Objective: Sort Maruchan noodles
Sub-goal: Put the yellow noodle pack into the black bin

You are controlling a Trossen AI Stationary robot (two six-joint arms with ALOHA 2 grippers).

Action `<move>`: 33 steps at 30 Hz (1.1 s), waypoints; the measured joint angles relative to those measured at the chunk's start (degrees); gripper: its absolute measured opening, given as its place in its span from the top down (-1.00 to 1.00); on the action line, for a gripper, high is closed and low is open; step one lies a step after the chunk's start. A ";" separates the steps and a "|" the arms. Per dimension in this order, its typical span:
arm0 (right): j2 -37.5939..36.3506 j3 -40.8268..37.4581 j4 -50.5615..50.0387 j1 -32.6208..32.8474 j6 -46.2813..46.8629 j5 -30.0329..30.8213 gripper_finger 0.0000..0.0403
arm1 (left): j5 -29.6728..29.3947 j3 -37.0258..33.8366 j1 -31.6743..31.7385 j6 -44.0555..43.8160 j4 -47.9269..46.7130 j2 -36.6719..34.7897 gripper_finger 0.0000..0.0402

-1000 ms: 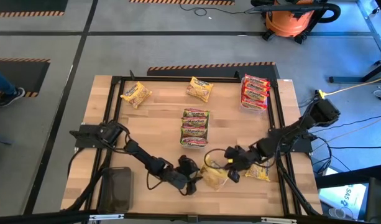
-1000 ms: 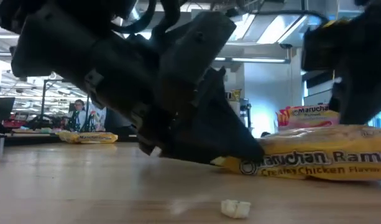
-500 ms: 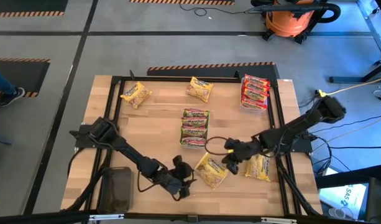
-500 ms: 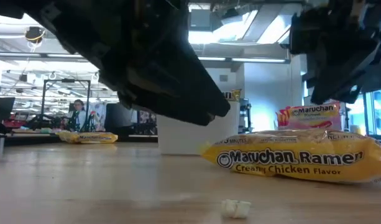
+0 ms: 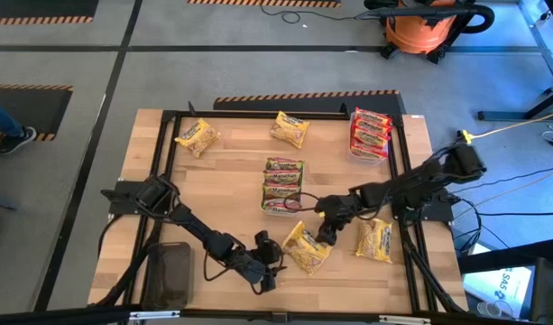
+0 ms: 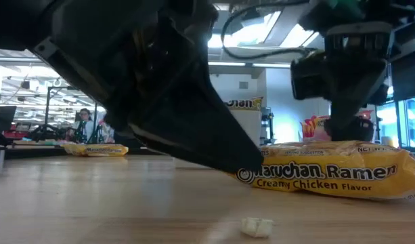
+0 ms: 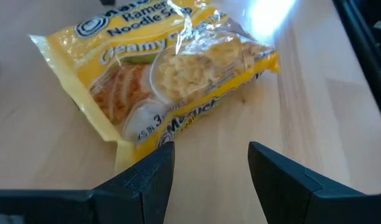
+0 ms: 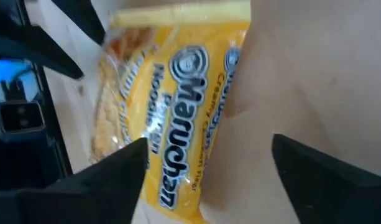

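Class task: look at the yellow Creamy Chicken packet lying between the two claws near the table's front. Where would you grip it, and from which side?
Grip the yellow Creamy Chicken packet by a flat crimped end seam, probably the one facing the left claw. The packet lies flat with a bulging middle, so a low, sideways approach onto the thin seam suits open fingers best. The right claw is open just above it.

This is looking like a robotics lab or workshop hall: a wooden worktop [image 5: 231, 171] framed in black metal is standing on a grey concrete floor [image 5: 69, 135] marked with dark lines and hazard-striped tape [image 5: 303, 95], with an orange shop vacuum [image 5: 425, 32] sitting beyond it. Across the worktop, ceiling strip lights [image 6: 275, 30] are glowing over open racks, and a person [image 6: 85, 123] is standing far back.
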 joint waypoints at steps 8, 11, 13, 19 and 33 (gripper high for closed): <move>6.40 0.13 7.17 -0.60 -0.53 -4.78 -0.70 | 0.06 0.00 0.11 1.52 0.50 0.11 0.01; 7.59 0.13 11.24 -0.55 0.40 -5.92 -0.67 | 0.20 0.00 0.29 1.58 0.80 0.11 0.01; 8.09 0.11 12.52 -0.51 0.91 -5.81 -0.65 | 2.59 0.00 0.81 1.75 0.70 0.11 0.01; 10.66 0.07 19.05 1.08 3.58 -4.88 -0.60 | 7.92 0.02 2.99 1.70 1.21 1.29 0.01; 13.29 0.16 26.97 4.52 7.02 -3.14 -0.44 | 5.23 0.11 4.55 4.09 6.65 3.89 0.01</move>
